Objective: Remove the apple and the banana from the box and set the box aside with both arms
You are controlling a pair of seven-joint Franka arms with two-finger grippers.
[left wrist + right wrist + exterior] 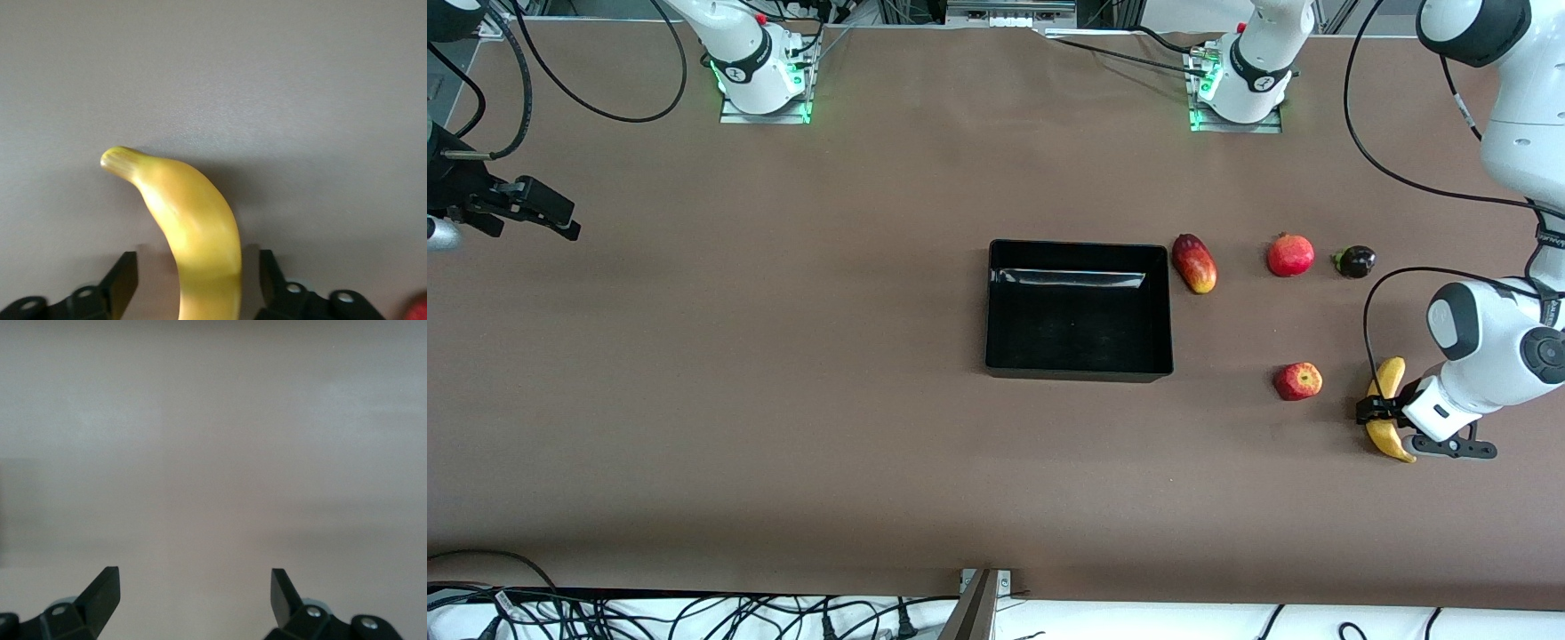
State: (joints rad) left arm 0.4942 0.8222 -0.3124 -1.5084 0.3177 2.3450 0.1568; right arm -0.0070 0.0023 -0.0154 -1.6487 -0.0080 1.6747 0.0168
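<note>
Toward the left arm's end of the table, five fruits are lying near the black box (1080,309): a mango-like fruit (1194,263), a pomegranate (1290,255), a dark round fruit (1355,261), one apple (1298,380) and one banana (1391,411). Nothing is blocking the box. Straddling the banana's middle, the left gripper (1380,409) is standing with fingers spread, gaps showing either side. Over bare table at its own end, the right gripper (534,212) is waiting wide open.

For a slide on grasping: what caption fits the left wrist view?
Left gripper straddles the yellow banana lying on the brown table, fingers open on either side.
</note>
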